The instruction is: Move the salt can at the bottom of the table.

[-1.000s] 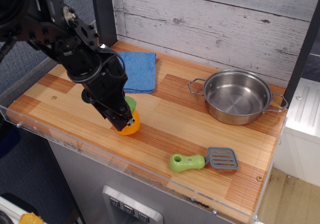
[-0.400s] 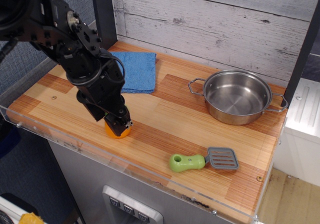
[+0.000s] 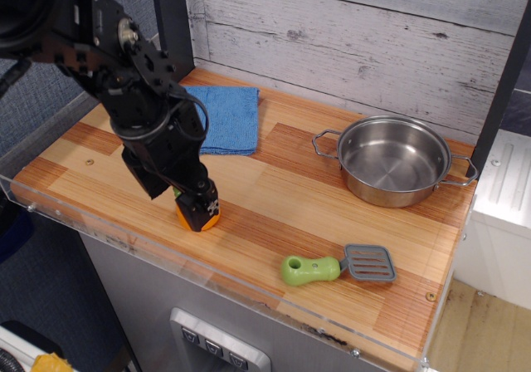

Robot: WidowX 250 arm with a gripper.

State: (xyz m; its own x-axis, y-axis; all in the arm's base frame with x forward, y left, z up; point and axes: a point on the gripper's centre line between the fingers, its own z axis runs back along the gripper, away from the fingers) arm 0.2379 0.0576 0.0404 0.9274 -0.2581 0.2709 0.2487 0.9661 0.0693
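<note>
The salt can (image 3: 209,220) shows only as a sliver of orange body under my gripper, with its green cap almost wholly hidden. It is low on the wooden table (image 3: 274,214), close to the front edge on the left side. My black gripper (image 3: 197,208) reaches straight down over it, and the fingers are open around the can. I cannot tell whether the can rests on the wood or hangs just above it.
A blue cloth (image 3: 228,119) lies at the back left. A steel pot (image 3: 397,160) stands at the back right. A green-handled grey spatula (image 3: 336,266) lies near the front right. A clear plastic strip (image 3: 207,266) runs along the front edge.
My gripper has carried the salt can forward and a little left, toward the front edge. The can is now more hidden under the gripper.
</note>
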